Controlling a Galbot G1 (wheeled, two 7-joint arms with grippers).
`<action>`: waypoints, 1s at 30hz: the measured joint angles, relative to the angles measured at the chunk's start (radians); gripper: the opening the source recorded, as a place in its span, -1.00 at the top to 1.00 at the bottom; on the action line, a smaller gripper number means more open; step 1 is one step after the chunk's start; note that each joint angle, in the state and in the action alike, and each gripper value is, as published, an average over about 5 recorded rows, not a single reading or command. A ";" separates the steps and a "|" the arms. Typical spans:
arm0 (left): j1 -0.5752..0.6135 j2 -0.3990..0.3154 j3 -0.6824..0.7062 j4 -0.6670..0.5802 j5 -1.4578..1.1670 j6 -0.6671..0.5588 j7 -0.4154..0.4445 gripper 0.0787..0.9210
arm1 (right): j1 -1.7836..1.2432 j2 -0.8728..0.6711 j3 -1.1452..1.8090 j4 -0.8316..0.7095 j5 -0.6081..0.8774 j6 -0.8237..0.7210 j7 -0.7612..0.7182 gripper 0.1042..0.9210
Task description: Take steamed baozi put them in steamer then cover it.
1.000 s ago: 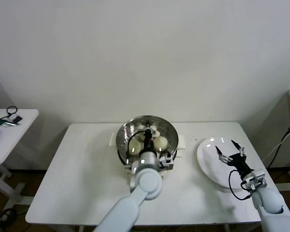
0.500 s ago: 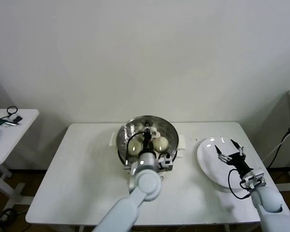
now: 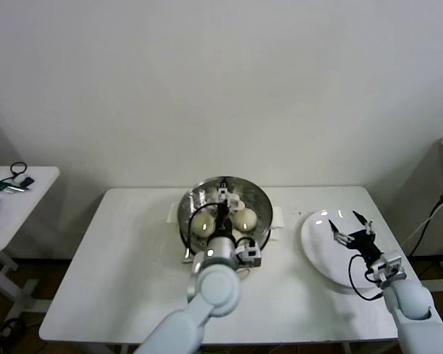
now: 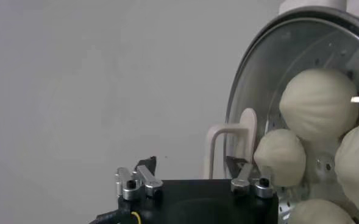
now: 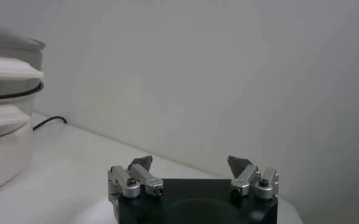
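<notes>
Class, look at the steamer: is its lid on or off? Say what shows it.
On. In the left wrist view the clear glass lid with its cream handle sits over the steamer, the baozi visible through it.

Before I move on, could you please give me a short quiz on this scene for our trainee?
1. True or false: the lid sits on the steamer, with the left hand open at its handle.
2. The right hand hovers over: A) the plate; B) the steamer.
3. How many baozi show through the lid in the left wrist view?
Key: 1 true; 2 A; 3 four.
</notes>
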 measured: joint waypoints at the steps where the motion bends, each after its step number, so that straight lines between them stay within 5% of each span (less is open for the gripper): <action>1: 0.005 0.005 0.000 -0.012 -0.003 0.000 -0.001 -0.66 | 0.001 0.001 0.000 0.002 -0.001 -0.006 0.001 -0.76; 17: 0.126 0.082 -0.053 -0.185 -0.105 -0.001 -0.070 -0.77 | 0.005 0.008 -0.004 0.027 -0.003 -0.069 0.027 -0.76; 30: 0.257 0.108 -0.237 -0.303 -0.455 -0.012 -0.258 -0.77 | -0.005 0.013 -0.006 0.051 -0.002 -0.084 0.030 -0.76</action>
